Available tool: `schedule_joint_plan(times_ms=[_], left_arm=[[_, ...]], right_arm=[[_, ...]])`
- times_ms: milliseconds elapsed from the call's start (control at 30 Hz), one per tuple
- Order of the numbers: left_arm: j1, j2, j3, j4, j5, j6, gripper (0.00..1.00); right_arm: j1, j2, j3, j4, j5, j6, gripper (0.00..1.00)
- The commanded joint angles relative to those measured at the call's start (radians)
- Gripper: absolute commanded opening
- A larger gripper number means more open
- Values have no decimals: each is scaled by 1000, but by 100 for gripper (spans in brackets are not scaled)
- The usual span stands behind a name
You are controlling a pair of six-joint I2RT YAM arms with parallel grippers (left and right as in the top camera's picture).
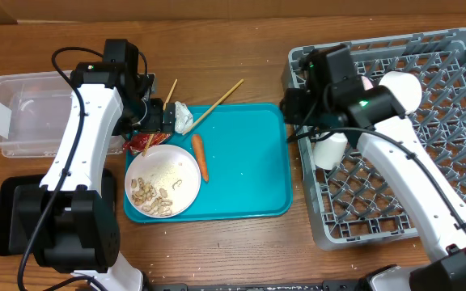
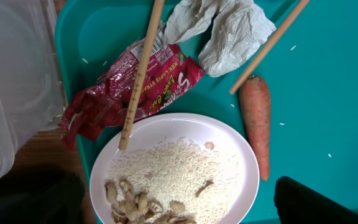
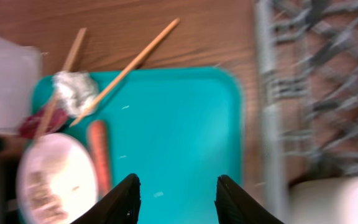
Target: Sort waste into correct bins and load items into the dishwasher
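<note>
right wrist view all motion-smeared, dish rack pegs just grey streaks. plate cut off by bottom edge of left wrist view, clear tub by left edge. overhead: red wrapper mostly under left arm, cup half behind right arm, black tray partly under arm base.

The table is lit evenly from above, with soft shadows cast. The right wrist view is smeared by blur; glints are seen on the red wrapper.
</note>
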Motion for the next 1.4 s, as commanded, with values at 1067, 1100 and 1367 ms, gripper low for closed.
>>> schedule_joint_plan(times_ms=[1067, 1100, 1367], left_arm=[[240, -607, 337, -317, 1, -57, 100], [240, -621, 337, -317, 1, -57, 100], [240, -669, 337, -317, 1, -57, 100]], right_arm=[[217, 476, -14, 724, -142, 790, 57], [217, 491, -14, 750, -143, 817, 57], [231, 594, -14, 829, -141, 987, 52]])
